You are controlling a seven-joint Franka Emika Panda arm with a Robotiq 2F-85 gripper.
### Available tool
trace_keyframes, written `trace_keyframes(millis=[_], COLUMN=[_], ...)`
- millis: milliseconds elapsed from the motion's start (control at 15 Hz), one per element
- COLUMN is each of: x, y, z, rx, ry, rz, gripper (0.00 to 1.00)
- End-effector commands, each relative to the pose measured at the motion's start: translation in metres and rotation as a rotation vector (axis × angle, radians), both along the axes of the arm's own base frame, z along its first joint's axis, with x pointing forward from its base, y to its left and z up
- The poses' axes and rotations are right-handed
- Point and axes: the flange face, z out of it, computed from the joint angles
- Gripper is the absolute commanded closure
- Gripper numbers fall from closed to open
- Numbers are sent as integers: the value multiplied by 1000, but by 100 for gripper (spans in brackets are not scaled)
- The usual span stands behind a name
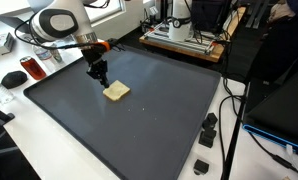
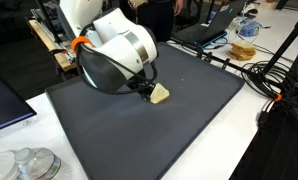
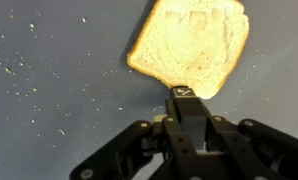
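The black gripper (image 3: 182,95) has its fingers closed on a black object; the tip touches the golden square toast slice (image 3: 192,45) at its 6 o'clock edge, on the dark grey mat (image 3: 49,100).

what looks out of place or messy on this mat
A slice of toast lies straight on the dark mat, with no plate under it. Pale crumbs are scattered over the mat beside it in the wrist view.

Bread slice (image 1: 116,91) on the mat (image 1: 159,120), gripper (image 1: 101,80) at its edge.
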Motion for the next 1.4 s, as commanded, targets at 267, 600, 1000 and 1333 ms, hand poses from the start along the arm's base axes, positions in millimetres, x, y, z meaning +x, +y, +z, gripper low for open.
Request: trace_keyframes(millis=[267,600,1000,1333], x=[-6,-12,-21,-27], y=[-19,-30,-34,-37], z=[9,10,3,-5], rx=[45,90,168,234], ry=[13,20,40,51], rz=[-85,-145,-188,-224], gripper=[95,95,95,95])
